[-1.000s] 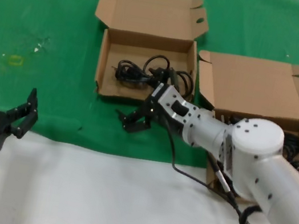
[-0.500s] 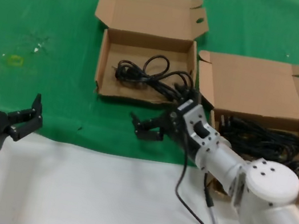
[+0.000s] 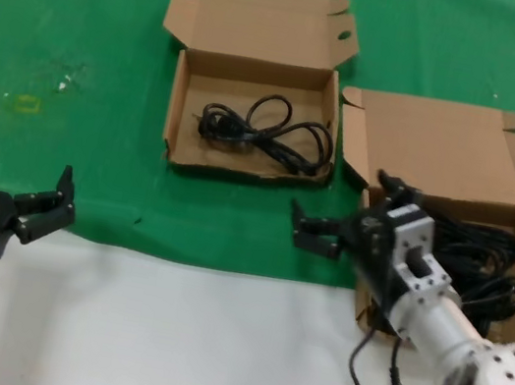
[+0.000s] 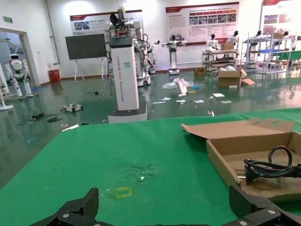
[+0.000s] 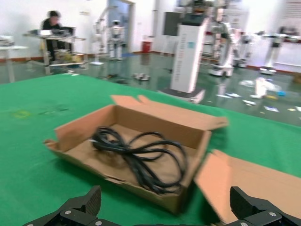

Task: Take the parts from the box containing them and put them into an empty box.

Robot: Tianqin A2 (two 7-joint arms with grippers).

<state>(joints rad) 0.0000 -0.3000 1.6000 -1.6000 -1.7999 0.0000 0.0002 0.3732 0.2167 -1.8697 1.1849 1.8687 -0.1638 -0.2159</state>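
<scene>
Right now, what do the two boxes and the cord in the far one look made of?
Far box and near box: brown corrugated cardboard, matte, with creased flaps. Cord: black, slightly glossy, probably rubber or soft plastic, judging by its loose loops.

A robotics lab or exhibition hall: humanoid robots (image 4: 17, 70) stand on a glossy green floor (image 4: 70, 122), wall display boards (image 4: 201, 19) hang behind, beyond the green-covered bench (image 4: 141, 155).

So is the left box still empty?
No. The left box holds one coiled black cord lying flat on its floor, lid open. The right gripper hangs open and empty beside it.
</scene>
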